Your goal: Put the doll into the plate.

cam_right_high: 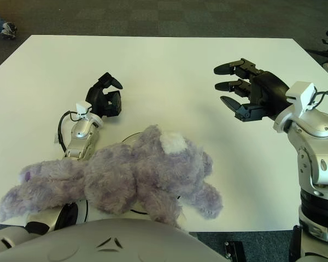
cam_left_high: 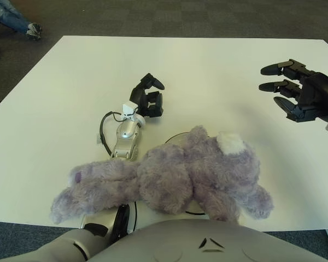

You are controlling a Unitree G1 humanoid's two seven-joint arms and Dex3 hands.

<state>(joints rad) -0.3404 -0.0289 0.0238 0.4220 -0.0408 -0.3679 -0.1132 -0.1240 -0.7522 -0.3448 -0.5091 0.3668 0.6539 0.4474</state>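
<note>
A purple plush doll [cam_left_high: 169, 177] lies sprawled along the table's near edge, covering most of a white plate [cam_left_high: 175, 138] whose rim peeks out behind it. My right hand [cam_left_high: 287, 90] hovers above the table at the far right, fingers spread and holding nothing, well clear of the doll. My left hand [cam_left_high: 149, 97] shows on the table behind the doll's left half, fingers curled around nothing.
The white table [cam_left_high: 197, 71] stretches away behind the doll. Dark carpet [cam_left_high: 169, 16] surrounds it. Someone's legs and shoes [cam_left_high: 19, 22] show at the far left corner.
</note>
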